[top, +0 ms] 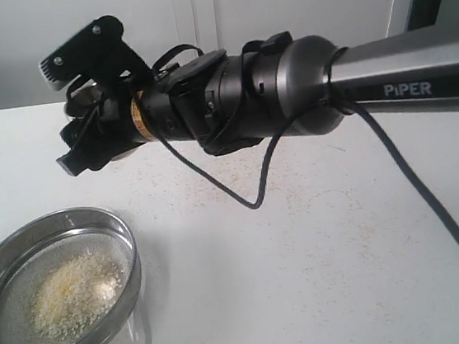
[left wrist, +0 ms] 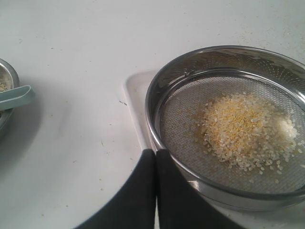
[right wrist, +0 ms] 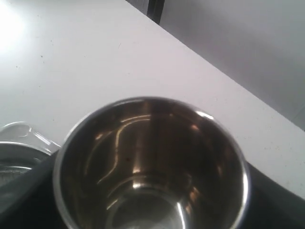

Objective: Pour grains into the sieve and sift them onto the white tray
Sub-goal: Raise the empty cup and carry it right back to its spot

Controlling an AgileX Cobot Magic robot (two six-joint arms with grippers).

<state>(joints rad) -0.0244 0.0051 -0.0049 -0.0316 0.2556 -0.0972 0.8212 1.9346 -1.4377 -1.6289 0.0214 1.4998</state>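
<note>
The sieve (top: 94, 216) rests on the white tray (left wrist: 135, 95) at the table's near left. A heap of yellowish grains (top: 74, 298) lies on its mesh. My left gripper (left wrist: 156, 152) is shut and empty, its tips just outside the sieve's rim (left wrist: 190, 57), with the grains (left wrist: 243, 129) beyond. My right gripper (top: 84, 134) reaches across from the right and hovers above the table behind the sieve. It is shut on a small steel cup (right wrist: 143, 138), whose inside looks empty. The left arm does not show in the exterior view.
Stray grains (top: 214, 186) are scattered over the white table (top: 324, 277). In the left wrist view a steel bowl (left wrist: 5, 78) with a pale teal spoon handle (left wrist: 16, 98) sits away from the tray. A black cable (top: 432, 207) hangs from the right arm.
</note>
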